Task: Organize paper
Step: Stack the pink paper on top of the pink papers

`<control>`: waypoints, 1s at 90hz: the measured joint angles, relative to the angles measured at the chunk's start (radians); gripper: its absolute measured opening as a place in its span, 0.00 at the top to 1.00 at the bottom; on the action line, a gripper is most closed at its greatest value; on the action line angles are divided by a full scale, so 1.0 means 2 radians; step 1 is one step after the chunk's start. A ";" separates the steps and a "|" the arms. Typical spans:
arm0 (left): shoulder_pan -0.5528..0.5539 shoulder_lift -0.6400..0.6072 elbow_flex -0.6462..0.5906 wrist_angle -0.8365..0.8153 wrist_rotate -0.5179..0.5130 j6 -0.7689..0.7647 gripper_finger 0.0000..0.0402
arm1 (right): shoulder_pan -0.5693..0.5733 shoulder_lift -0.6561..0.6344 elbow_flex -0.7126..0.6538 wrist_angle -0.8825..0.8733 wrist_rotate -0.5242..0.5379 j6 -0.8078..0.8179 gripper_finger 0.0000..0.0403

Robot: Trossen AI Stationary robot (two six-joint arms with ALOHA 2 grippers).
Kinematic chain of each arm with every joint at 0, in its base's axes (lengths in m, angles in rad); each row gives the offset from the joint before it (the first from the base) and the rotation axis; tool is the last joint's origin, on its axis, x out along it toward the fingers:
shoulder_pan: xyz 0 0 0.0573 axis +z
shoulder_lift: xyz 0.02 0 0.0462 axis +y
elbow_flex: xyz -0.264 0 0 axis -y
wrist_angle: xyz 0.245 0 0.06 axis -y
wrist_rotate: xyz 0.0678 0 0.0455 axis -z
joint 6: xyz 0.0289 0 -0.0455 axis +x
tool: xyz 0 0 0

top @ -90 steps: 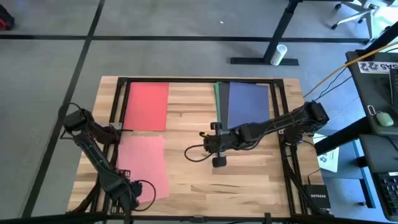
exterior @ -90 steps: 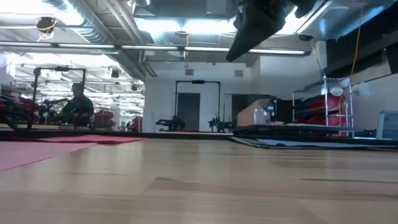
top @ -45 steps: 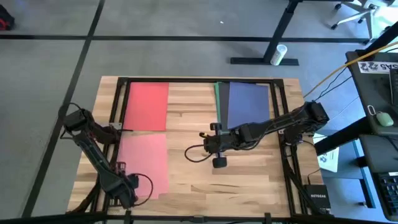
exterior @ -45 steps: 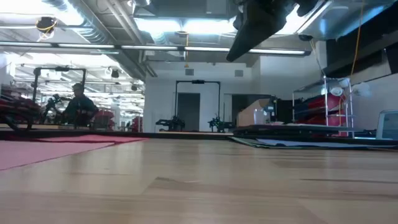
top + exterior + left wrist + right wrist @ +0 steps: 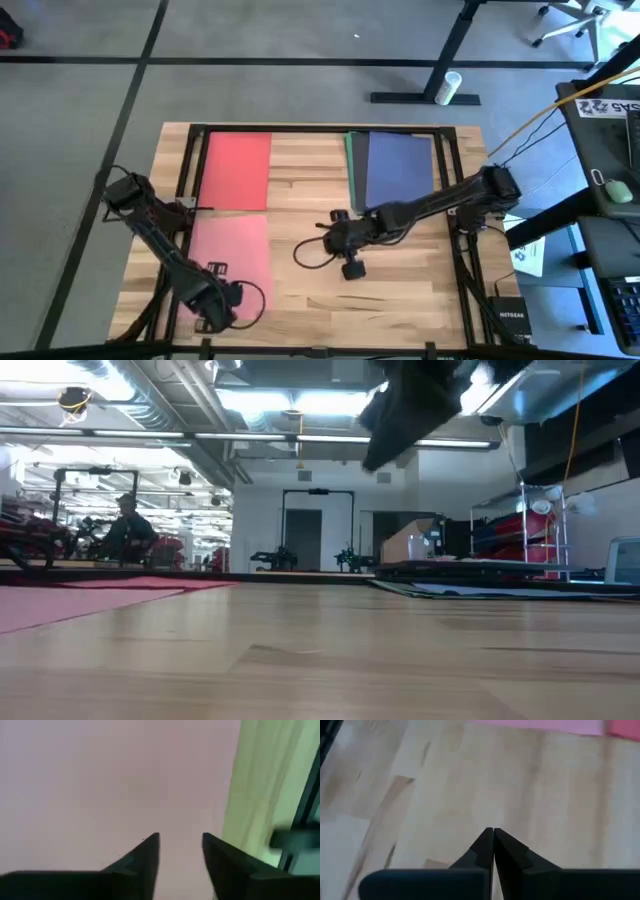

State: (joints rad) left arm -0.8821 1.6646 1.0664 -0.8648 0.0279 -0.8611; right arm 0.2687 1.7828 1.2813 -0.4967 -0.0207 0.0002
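Counting paper [image 5: 236,158]: 1 red, 1 pink, 1 blue, 1 green, 1 dark grey.

Red sheet [image 5: 236,170], pink sheet [image 5: 232,262], blue sheet [image 5: 398,168], green sheet, dark grey sheet, pale wooden table [image 5: 300,190].

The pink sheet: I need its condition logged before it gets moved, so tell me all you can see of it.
The pink sheet is a thin, plain rectangle lying flat on the wooden table, near the left front corner, just in front of the red sheet. No creases show. The left gripper, fingers apart, is low over its front edge; contact is unclear.
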 joint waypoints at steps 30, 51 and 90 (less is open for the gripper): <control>0.064 0.000 0.000 0.115 -0.151 0.085 1.00 | 0.010 0.012 0.000 0.014 0.029 -0.029 1.00; 0.126 0.000 -0.001 0.211 -0.157 0.223 1.00 | 0.020 -0.040 0.000 -0.025 0.065 -0.030 1.00; 0.178 0.055 -0.031 0.213 -0.053 0.304 1.00 | 0.033 -0.056 0.000 -0.077 0.119 -0.014 1.00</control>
State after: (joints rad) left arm -0.5270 1.7752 1.0054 -0.4393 -0.0788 -0.2531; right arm 0.3344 1.6699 1.2816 -0.6498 0.2180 -0.0269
